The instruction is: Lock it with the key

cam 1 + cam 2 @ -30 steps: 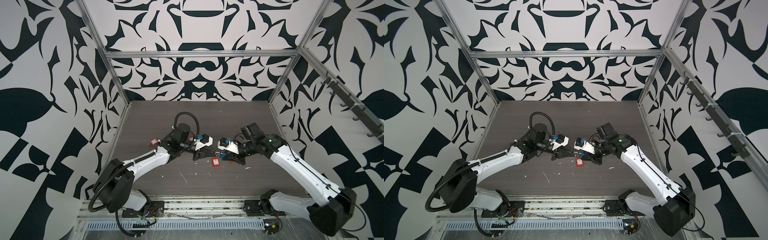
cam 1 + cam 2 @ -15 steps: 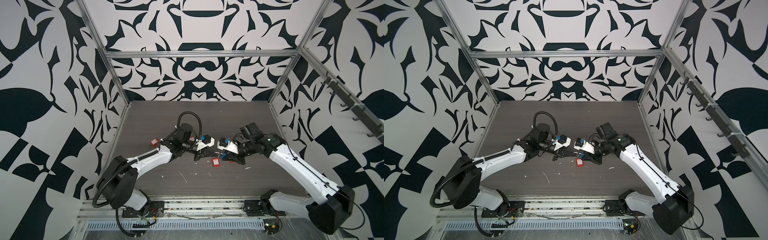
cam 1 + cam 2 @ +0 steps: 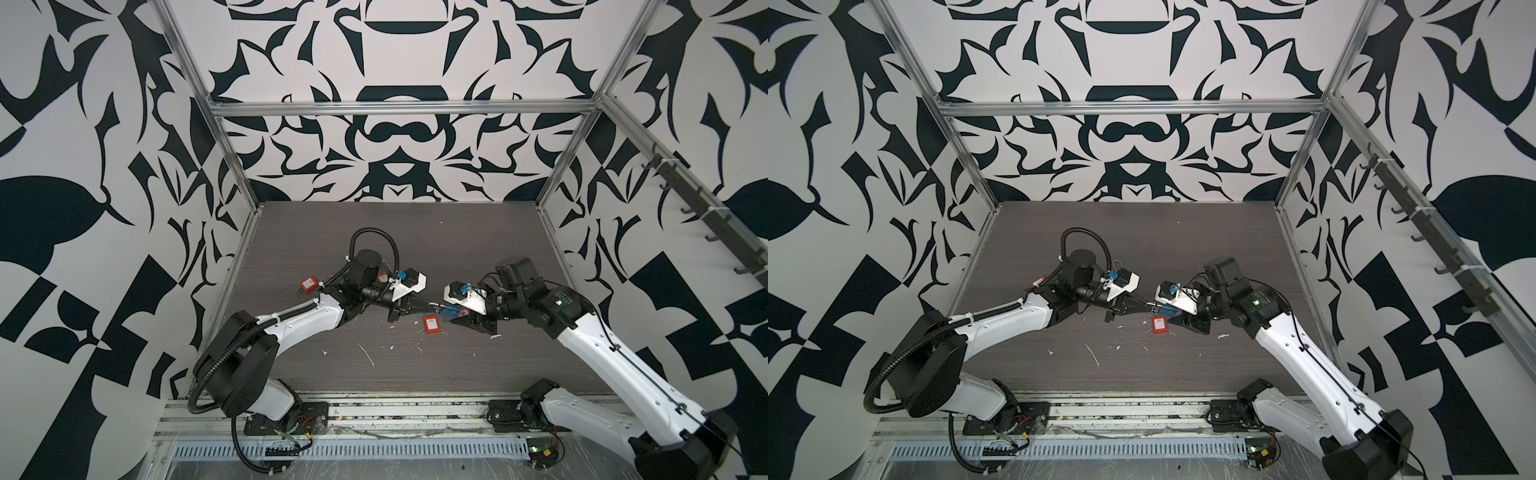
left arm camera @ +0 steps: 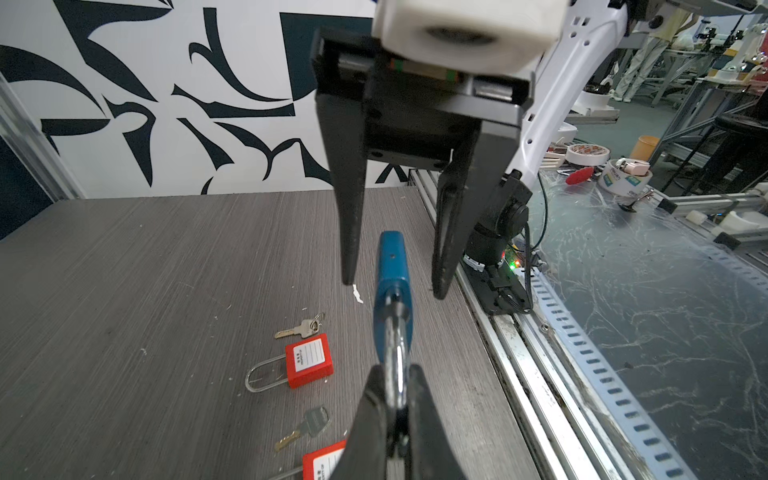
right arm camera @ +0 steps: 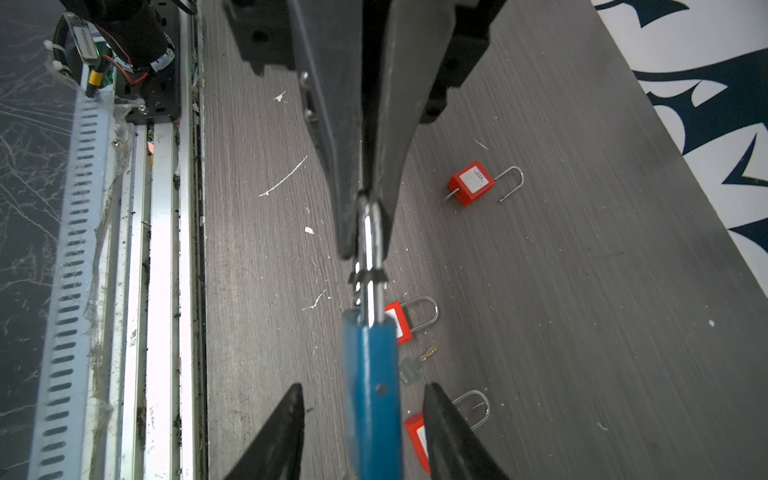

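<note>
Pinching the steel shackle of the blue padlock, my left pincer holds it off the table; my right pincer stands wide either side of the body, not touching. Judged dense, rigid, slick; grip flat body faces.

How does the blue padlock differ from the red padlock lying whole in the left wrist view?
The blue padlock has a blue body, the red padlock a red one with a white label. The blue padlock is held off the table by its loop in the fingers of the left gripper; the red padlock lies flat on it. Both have silver metal loops.
</note>
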You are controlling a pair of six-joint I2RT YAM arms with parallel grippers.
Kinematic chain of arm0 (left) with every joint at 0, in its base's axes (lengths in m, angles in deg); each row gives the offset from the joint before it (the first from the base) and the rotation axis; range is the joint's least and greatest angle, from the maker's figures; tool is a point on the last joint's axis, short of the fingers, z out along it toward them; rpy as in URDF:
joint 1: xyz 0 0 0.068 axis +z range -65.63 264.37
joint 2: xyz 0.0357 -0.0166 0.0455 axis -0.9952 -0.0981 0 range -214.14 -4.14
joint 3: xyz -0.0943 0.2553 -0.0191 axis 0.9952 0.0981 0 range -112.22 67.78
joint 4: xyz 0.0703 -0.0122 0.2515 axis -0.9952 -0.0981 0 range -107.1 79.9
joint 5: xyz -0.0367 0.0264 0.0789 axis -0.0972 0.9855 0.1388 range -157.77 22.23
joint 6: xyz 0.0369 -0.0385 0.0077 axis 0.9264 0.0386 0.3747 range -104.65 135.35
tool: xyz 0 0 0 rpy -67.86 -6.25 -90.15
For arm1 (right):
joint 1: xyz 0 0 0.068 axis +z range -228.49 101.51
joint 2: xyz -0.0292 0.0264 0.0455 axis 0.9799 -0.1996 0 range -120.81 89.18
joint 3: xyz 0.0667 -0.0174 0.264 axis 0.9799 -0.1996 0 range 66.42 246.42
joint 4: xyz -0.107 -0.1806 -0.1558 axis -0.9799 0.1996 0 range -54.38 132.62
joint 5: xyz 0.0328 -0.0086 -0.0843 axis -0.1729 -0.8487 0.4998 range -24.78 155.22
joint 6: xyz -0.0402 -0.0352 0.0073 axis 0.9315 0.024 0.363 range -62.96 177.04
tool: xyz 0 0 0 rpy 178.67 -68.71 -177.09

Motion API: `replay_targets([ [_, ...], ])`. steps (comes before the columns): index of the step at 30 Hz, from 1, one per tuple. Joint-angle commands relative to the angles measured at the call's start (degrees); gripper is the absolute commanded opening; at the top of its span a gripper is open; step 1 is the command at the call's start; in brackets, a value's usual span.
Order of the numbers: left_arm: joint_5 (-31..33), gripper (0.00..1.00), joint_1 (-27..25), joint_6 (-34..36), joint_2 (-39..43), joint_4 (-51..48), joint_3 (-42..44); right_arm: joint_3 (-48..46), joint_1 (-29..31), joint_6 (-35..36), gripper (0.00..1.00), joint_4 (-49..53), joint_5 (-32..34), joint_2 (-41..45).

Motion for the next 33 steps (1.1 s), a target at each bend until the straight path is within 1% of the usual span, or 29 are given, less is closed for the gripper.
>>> replay_targets([
  [1,-3.63,0.00,0.32,-3.37,0.66,7.41,0.50,-3.39,-0.09,-3.85,0.49,-5.79,-0.15,3.56],
  [5,-4.92,0.00,0.32,-4.98,-0.45,9.60,0.60,-5.23,-0.10,-5.30,0.47,-9.98,-1.67,4.05],
  [8,-4.84,0.00,0.24,-5.20,-0.63,9.83,0.61,-5.10,-0.10,-5.68,0.43,-11.60,-3.35,2.88],
  [11,-4.83,0.00,0.23,-5.32,-0.44,9.92,0.88,-4.58,-0.11,-5.40,0.39,-11.48,-4.23,1.73],
  [16,-4.42,0.00,0.23,-5.18,-0.05,9.79,1.40,-3.93,-0.10,-5.31,0.24,-11.26,-5.33,1.50],
  [19,-4.05,0.00,0.23,-4.46,0.00,9.03,1.24,-3.23,-0.17,-5.16,0.20,-9.67,-5.60,1.41],
  [20,-3.92,0.00,0.23,-4.16,-0.07,8.45,0.96,-2.94,-0.10,-5.03,0.17,-9.14,-5.64,1.31],
  [25,-2.92,0.00,-0.12,-3.01,-0.59,7.84,0.88,-1.53,-0.10,-4.61,0.11,-7.14,-7.46,0.52],
  [33,-0.59,0.00,-2.86,-0.36,-1.83,7.51,0.18,1.03,-0.11,-4.52,0.00,-6.52,-11.14,-2.77],
])
